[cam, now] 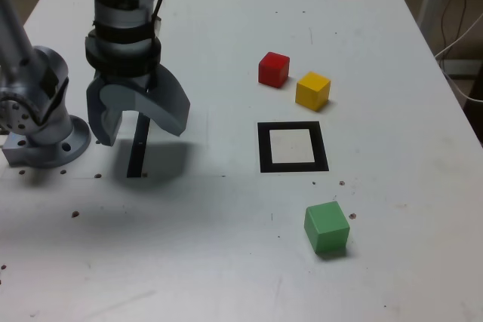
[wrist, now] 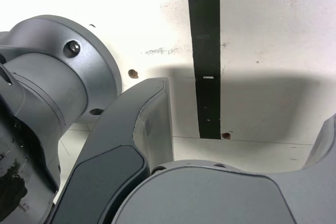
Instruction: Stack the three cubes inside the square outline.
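Operator: Where are the task items sitting?
Technician: In the exterior view, the red cube (cam: 274, 69) and the yellow cube (cam: 312, 91) are resting near each other, slightly apart, with the red one lying toward the view's left. Both are sitting above the square outline (cam: 265, 148) as that view is showing it. The green cube (cam: 327, 228) is resting below the outline. All three are standing outside the black border.
Operator: What is the gripper (cam: 142, 135) doing?
Technician: It is hovering above the table (cam: 407, 148), pointing its fingers downward, and its jaws are standing wide open. It is hanging over the straight black strip (cam: 137, 160), well apart from the cubes, toward the exterior view's left.
Operator: What is lying beyond it?
Technician: The round metal arm base (cam: 53, 145) is sitting near the strip, farther toward that view's left. A soft shadow is falling across the table beneath the gripper.
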You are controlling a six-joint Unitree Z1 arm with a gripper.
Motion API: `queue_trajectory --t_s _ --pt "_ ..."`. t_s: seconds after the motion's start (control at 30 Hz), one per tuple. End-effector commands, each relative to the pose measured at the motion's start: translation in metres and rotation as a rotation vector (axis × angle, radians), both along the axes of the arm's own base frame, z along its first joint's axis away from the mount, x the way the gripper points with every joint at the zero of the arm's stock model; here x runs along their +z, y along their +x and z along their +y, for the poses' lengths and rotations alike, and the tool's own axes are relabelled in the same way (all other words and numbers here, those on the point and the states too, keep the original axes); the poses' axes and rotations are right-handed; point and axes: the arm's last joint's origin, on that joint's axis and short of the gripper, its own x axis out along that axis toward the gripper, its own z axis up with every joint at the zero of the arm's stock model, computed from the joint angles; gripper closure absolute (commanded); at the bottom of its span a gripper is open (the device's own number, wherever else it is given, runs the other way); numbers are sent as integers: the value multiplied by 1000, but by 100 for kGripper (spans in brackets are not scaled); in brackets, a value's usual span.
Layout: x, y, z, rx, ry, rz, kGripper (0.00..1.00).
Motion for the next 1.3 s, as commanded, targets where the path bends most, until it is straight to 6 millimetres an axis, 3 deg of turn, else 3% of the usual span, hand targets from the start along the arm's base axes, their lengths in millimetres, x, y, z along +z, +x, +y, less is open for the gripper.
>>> queue_trajectory --t_s 0.0,0.77,1.27 --pt "1 0 0 -1 -4 -7 0" --pt "4 11 3 -9 37 -24 0" --pt "17 70 45 -69 0 -35 0"
